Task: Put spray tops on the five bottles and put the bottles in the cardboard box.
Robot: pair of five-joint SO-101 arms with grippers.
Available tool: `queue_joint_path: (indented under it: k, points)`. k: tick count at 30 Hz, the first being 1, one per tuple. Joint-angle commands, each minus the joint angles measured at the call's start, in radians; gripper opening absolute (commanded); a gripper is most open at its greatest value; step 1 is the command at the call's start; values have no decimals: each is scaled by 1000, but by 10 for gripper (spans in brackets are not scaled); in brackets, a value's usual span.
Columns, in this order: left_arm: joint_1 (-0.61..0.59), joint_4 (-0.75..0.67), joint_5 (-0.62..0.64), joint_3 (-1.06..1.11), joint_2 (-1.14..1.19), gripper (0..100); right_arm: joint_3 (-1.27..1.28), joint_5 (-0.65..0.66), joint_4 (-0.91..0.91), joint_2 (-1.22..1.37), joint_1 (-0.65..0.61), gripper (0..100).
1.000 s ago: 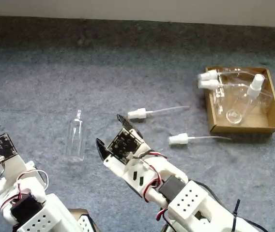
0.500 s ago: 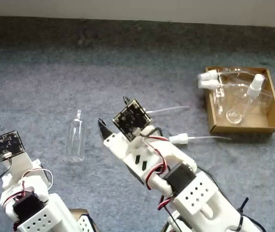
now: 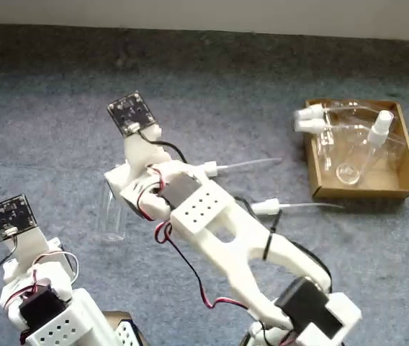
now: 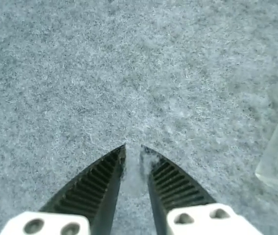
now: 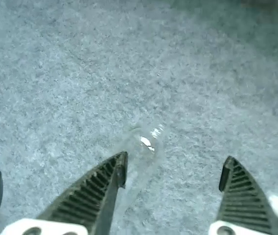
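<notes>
Clear topless plastic bottle [image 3: 109,216] lies left of centre on the grey felt table [image 3: 46,130]. My left gripper [image 4: 133,147] sits nearly closed and empty beside it, and my right gripper [image 5: 175,157] is spread wide over it. Two white spray tops [image 3: 204,170] lie mid-table. Three capped bottles [image 3: 356,155] are already in the brown cardboard box [image 3: 363,193] by the right edge.

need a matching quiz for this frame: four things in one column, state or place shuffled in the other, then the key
1. bare bottle
2. cardboard box
3. spray top
4. right gripper

A. open, jaws over the bottle's neck
B. holds capped bottles
C. loose on the carpet, tube toward the box
D. lying on the carpet, no top

Pairs: 1-D, 2-B, 3-C, 4-A.
</notes>
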Motion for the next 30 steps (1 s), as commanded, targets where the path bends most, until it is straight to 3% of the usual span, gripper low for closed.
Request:
queue_joint_path:
  k: [1,7,13,18,23,30]
  points:
    - [36,-21,-3,8,-7,11,-116,-135,5,82,-15,282]
    - [38,-23,-3,10,-7,11,-148,-371,88,130,-28,286]
    - [38,-23,-3,10,-7,11,-285,-562,242,154,-143,375]
    - [38,-23,-3,12,-7,11,-317,-605,216,252,-183,375]
    - [38,-23,-3,12,-7,11,-323,-723,160,349,-143,375]
    - [38,-23,-3,12,-7,11,-374,-770,168,366,-127,375]
